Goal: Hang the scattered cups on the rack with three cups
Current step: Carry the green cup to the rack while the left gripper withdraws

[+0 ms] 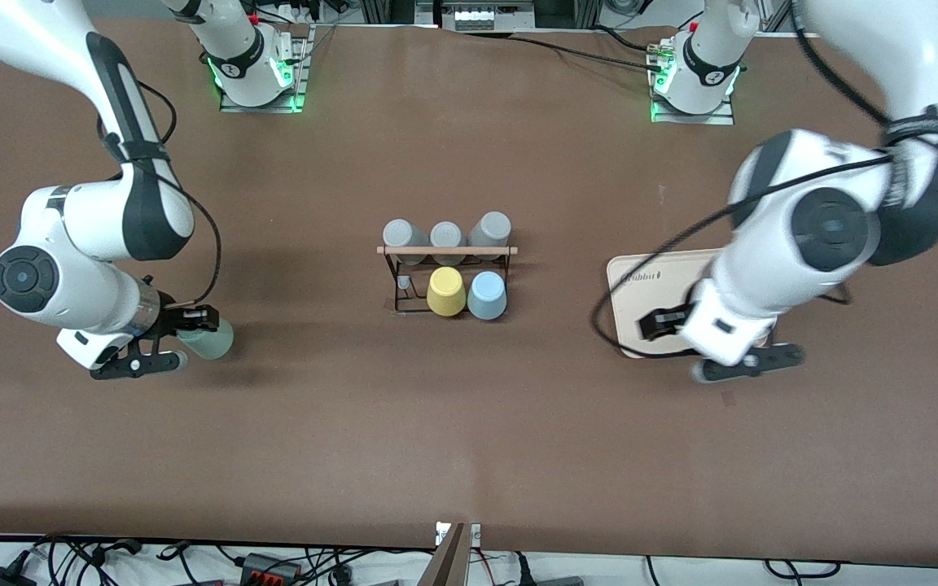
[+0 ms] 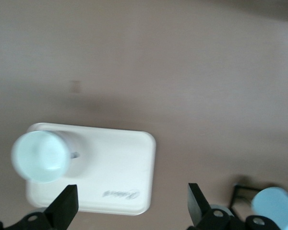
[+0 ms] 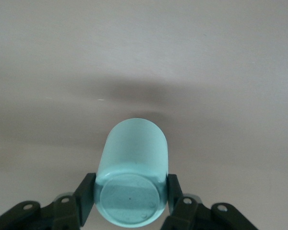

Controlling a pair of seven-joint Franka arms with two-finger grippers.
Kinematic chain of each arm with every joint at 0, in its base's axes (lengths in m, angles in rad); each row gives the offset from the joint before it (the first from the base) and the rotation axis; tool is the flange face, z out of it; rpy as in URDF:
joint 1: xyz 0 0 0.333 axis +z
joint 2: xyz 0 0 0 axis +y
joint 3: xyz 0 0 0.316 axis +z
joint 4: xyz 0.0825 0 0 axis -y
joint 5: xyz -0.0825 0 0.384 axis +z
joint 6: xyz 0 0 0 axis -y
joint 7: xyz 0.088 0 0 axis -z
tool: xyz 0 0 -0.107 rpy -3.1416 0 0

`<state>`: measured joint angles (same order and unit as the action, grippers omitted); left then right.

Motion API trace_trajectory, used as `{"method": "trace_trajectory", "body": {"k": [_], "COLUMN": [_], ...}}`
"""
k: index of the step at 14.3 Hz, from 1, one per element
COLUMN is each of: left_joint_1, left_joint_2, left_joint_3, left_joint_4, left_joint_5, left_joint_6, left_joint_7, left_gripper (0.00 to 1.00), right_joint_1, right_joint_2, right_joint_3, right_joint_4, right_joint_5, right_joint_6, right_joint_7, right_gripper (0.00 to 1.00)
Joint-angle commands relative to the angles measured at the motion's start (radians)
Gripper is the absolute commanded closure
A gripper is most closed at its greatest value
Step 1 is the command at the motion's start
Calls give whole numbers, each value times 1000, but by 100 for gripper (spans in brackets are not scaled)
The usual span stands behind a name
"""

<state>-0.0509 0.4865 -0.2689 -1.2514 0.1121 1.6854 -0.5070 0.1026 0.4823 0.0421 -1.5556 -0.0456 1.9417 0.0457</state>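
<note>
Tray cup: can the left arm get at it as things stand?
Probably yes. The left end effector hangs open over the tray, with nothing between it and the cup. The cup is off-centre, so the arm must shift first.

Mint cup (image 1: 210,339) gripped sideways; blue cup (image 1: 487,295) on rack (image 1: 446,251).

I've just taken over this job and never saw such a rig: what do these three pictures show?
Two white robot arms stand at a brown table. The wide picture looks down from across the table; the other two come from wrist cameras. Mid-table a black wire rack carries three grey cups, a yellow cup and a light blue cup. The right gripper clamps a mint green cup over the table. The left gripper, open, hangs over a beige tray bearing a pale blue cup.
</note>
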Motion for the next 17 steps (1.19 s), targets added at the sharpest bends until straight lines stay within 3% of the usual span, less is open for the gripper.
{"method": "trace_trajectory", "body": {"k": [1,5,10,15,17], "left_joint_1": [64,86,132,140,49], "left_joint_2": [-135,-221,-388,-393,-370], "left_joint_3": [-19,-19,-35,-12,125], "left_joint_4": [-34,-147,-431,-456,-418], "left_joint_5": [-63,-77,-83,-84,-100], "left_joint_6": [-146,-179,-20,26,49], "left_joint_7": [99,151,171,176,226], "left_gripper": [0,0,0,0,0], "right_joint_1": [90,198,308,419,442], "right_joint_2": [7,7,13,28,39], "right_joint_3": [-4,-4,-4,-4,-4], "right_joint_4": [92,149,190,192,192], "right_joint_5": [12,96,113,112,112], "right_joint_6": [-98,-112,-99,-96,-95], "right_joint_7": [139,287,497,672,707], "right_gripper": [64,64,64,64,64]}}
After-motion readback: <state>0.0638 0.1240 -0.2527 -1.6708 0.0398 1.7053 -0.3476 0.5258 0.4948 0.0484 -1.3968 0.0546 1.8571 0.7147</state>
